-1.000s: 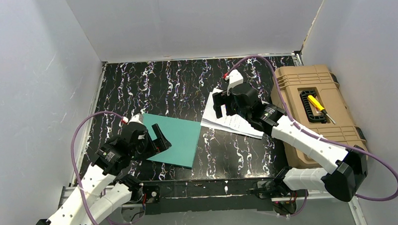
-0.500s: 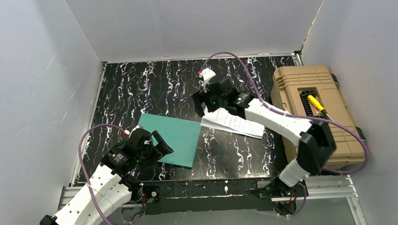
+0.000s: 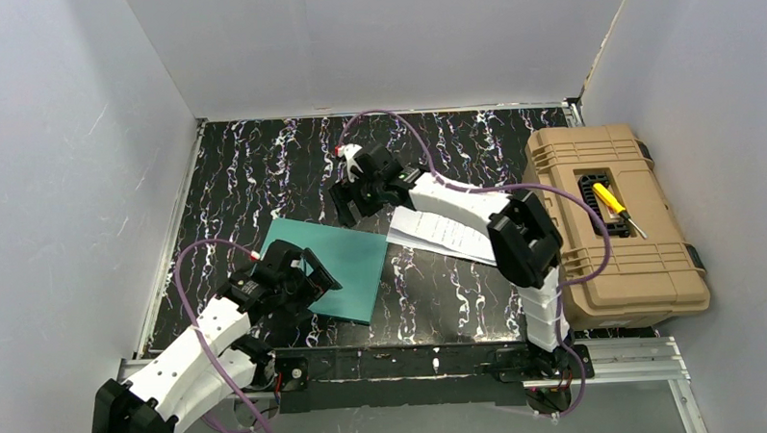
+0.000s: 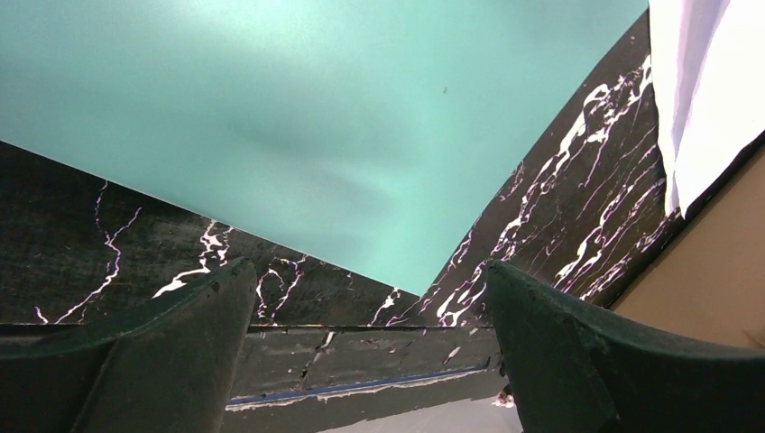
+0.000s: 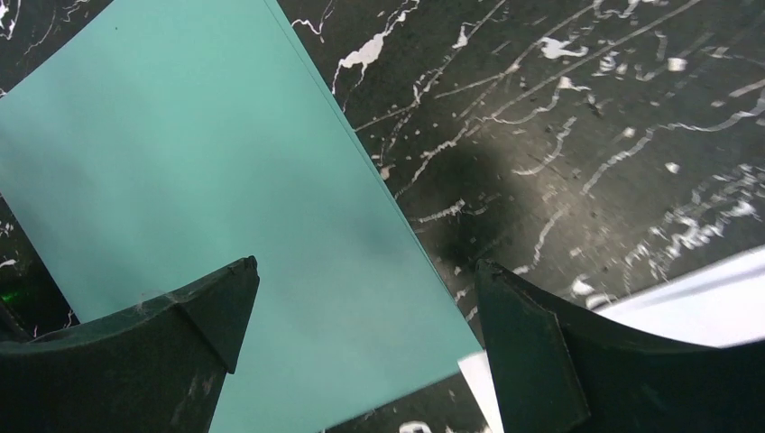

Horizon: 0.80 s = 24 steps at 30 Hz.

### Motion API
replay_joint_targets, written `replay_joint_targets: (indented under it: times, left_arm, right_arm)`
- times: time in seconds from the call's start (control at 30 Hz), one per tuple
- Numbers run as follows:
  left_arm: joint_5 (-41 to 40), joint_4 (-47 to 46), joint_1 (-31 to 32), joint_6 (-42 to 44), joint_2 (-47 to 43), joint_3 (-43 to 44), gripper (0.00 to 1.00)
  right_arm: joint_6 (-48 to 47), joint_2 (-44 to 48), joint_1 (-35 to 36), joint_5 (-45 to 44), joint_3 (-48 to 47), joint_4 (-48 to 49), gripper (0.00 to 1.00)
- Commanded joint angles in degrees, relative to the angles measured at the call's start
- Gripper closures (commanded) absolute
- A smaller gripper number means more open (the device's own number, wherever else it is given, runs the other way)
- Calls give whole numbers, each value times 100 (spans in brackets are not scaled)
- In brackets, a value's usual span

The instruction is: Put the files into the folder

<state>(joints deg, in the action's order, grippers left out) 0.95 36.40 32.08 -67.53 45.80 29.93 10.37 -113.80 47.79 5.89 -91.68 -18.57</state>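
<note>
The teal-green folder [image 3: 347,261] lies shut and flat on the black marbled table, left of centre. The files [image 3: 450,233], white printed sheets, lie just right of it, overlapping its far right corner. My left gripper [image 3: 316,277] is open and empty, low over the folder's near edge. The left wrist view shows the folder [image 4: 316,117] ahead of that gripper [image 4: 367,271] and the files [image 4: 708,90] at the top right. My right gripper [image 3: 348,204] is open and empty above the folder's far right corner. The right wrist view shows the folder [image 5: 207,180] between its fingers and the files [image 5: 713,302] at the lower right.
A tan plastic toolbox [image 3: 641,265] stands at the right edge, with a yellow-handled screwdriver [image 3: 615,206] in its lid recess. White walls close in the table on the left, back and right. The table's near edge rail [image 4: 361,361] lies just under my left gripper.
My right arm has swung left from over the files to above the folder's far right corner. My left gripper has pulled back toward the near edge and shifted slightly right. Folder and files have not moved.
</note>
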Motion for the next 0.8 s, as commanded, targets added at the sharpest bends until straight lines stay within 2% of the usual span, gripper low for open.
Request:
replay_joint_targets:
  times: [0.0, 0.33, 0.57, 0.77]
  left_arm:
    - [300, 50, -252, 87, 109, -82, 2]
    - [-5, 1253, -333, 91, 10, 243, 2]
    - [186, 637, -437, 132, 162, -41, 2]
    - [244, 218, -709, 390, 586, -141, 2]
  right_arm:
    - [172, -601, 2, 409, -726, -187, 1]
    - [418, -1532, -3, 792, -1272, -118, 1]
    - [429, -1721, -5, 962, -1157, -74, 1]
    - [362, -1515, -15, 981, -639, 20, 1]
